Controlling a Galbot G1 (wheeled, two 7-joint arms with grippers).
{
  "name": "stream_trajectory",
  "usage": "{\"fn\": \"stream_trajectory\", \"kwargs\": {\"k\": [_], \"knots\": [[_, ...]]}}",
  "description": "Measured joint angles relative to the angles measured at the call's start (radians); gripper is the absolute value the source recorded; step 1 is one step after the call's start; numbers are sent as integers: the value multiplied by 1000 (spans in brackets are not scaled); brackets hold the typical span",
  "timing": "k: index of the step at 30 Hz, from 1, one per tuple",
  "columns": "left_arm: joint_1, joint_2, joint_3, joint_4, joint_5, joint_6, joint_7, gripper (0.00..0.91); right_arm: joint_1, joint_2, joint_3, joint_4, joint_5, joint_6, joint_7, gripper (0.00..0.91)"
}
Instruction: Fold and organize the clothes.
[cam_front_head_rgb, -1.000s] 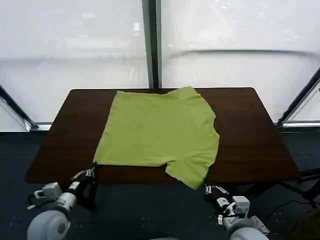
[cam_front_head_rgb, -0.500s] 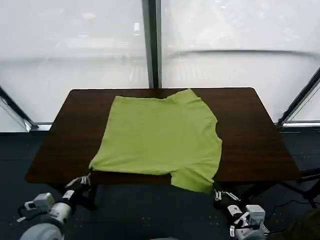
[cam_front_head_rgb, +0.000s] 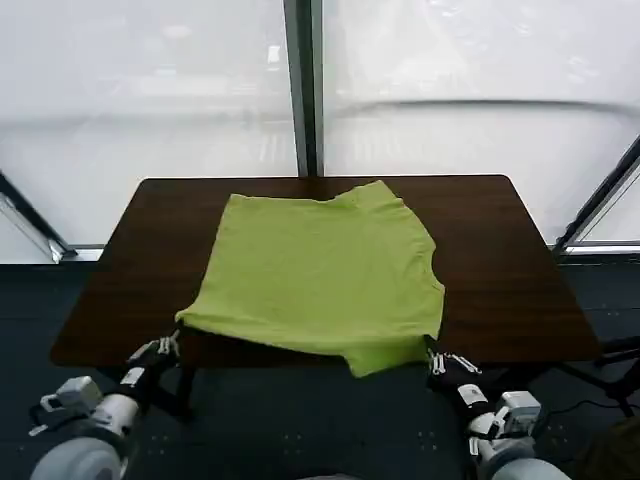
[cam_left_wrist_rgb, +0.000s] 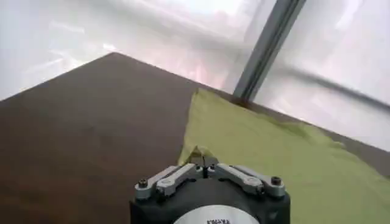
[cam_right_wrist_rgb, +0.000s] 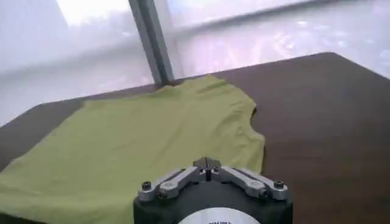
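Observation:
The clothes are one lime-green T-shirt (cam_front_head_rgb: 320, 265) spread on the dark brown table (cam_front_head_rgb: 500, 270), its near hem raised off the table's front edge. My left gripper (cam_front_head_rgb: 165, 346) is shut on the shirt's near-left corner; a small fold of green fabric (cam_left_wrist_rgb: 196, 153) pokes out between its closed fingertips (cam_left_wrist_rgb: 203, 163). My right gripper (cam_front_head_rgb: 437, 358) is shut at the near-right corner, where the hem meets it. In the right wrist view its gripper (cam_right_wrist_rgb: 207, 163) sits closed against the T-shirt (cam_right_wrist_rgb: 152, 134) stretching away from it.
Bare table shows left (cam_front_head_rgb: 140, 260) and right of the shirt. Beyond the far edge stand frosted windows with a dark vertical post (cam_front_head_rgb: 303, 90). Below the front edge is dark floor (cam_front_head_rgb: 300, 430).
Both grippers first drew the shirt towards the front edge, then rose. The near hem now hangs lifted between them, and the far edge has slid slightly nearer.

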Motion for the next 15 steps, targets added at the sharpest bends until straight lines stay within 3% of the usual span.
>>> {"fn": "stream_trajectory", "kwargs": {"k": [15], "knots": [[-204, 12, 98, 196, 34, -24, 19, 0, 247, -12, -78, -215, -79, 57, -3, 0]]}}
